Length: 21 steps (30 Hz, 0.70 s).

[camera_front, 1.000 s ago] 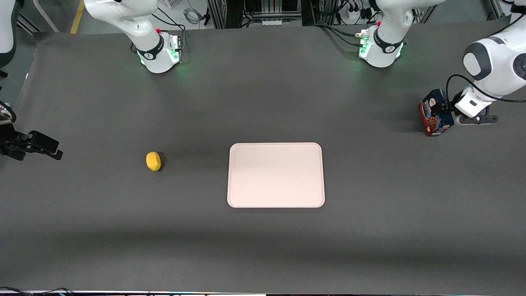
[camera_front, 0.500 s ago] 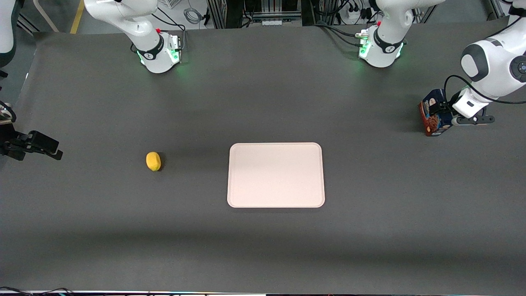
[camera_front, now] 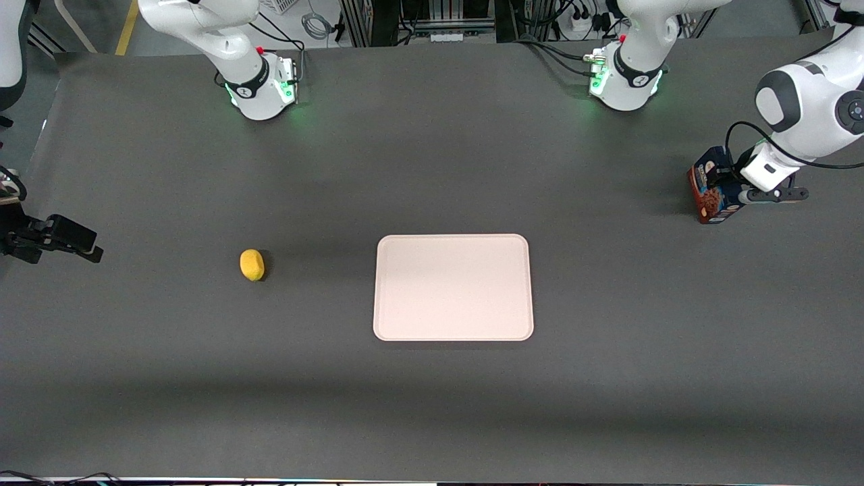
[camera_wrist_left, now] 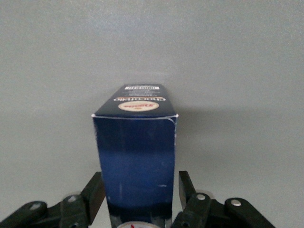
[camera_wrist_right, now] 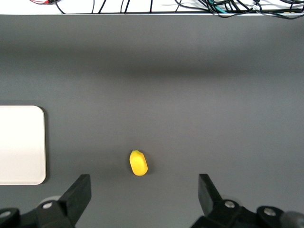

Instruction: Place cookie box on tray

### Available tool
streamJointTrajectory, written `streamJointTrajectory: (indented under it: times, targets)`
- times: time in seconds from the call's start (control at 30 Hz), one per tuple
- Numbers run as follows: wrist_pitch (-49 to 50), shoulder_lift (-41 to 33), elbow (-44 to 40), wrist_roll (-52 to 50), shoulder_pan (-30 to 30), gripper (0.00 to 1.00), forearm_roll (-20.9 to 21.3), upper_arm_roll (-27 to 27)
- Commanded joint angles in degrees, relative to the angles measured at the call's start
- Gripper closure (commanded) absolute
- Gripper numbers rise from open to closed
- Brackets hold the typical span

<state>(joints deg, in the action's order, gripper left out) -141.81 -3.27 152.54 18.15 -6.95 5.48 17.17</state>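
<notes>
The cookie box (camera_front: 714,194), a dark-blue carton with a brown-red cookie picture, stands upright on the table at the working arm's end, well apart from the tray (camera_front: 452,287). In the left wrist view the cookie box (camera_wrist_left: 136,152) sits between the two fingers of my gripper (camera_wrist_left: 140,184). One finger looks to be against the carton's side, while a thin gap shows at the other finger (camera_wrist_left: 186,187). My gripper (camera_front: 727,181) is open around the box at its upper half. The pale pink-white tray lies flat mid-table with nothing on it.
A small yellow lemon-like lump (camera_front: 252,264) lies on the dark mat toward the parked arm's end, beside the tray. The right wrist view shows the lump (camera_wrist_right: 138,163) and a corner of the tray (camera_wrist_right: 21,142). Both arm bases stand at the table's back edge.
My gripper has slid a little farther onto the cookie box, toward the parked arm's end. The box, the tray and the lump have not moved.
</notes>
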Motion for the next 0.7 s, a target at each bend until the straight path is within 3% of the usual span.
streamJointTrajectory:
  times: [0.0,0.27,0.67]
  targets:
    - [0.9,-2.0,1.1,0.3,-0.4,0.94,-0.2,0.0]
    - [4.4,-2.1,-1.7,0.3,-0.3,0.97,-0.2,-0.1]
    - [31.9,-4.6,-26.0,0.2,0.3,0.96,-0.3,-3.7]
